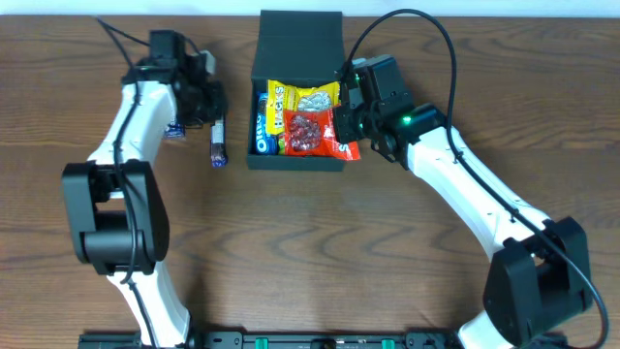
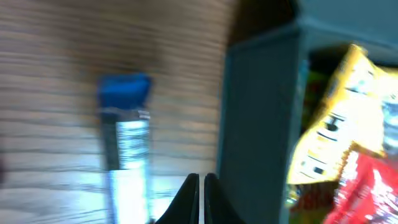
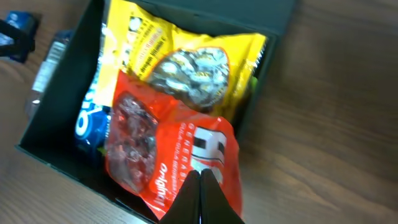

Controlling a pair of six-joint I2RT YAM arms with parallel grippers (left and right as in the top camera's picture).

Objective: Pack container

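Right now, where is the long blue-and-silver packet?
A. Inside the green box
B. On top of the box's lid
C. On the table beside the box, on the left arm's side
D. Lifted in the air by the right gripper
C: the blue-and-silver packet lies flat on the wooden table, just outside the left wall of the container, not in it.

The left gripper [image 2: 201,199] shows as two dark fingertips pressed nearly together at the bottom edge, just beside the near wall of the dark green, matte, square container [image 2: 255,124]. To their left, a long silver snack packet with a blue end [image 2: 126,149] lies flat on the brown wooden table [image 2: 62,62], apart from the container. Inside the container, a crinkly yellow packet [image 2: 339,124] leans above a glossy red packet [image 2: 367,193], all of it blurred.
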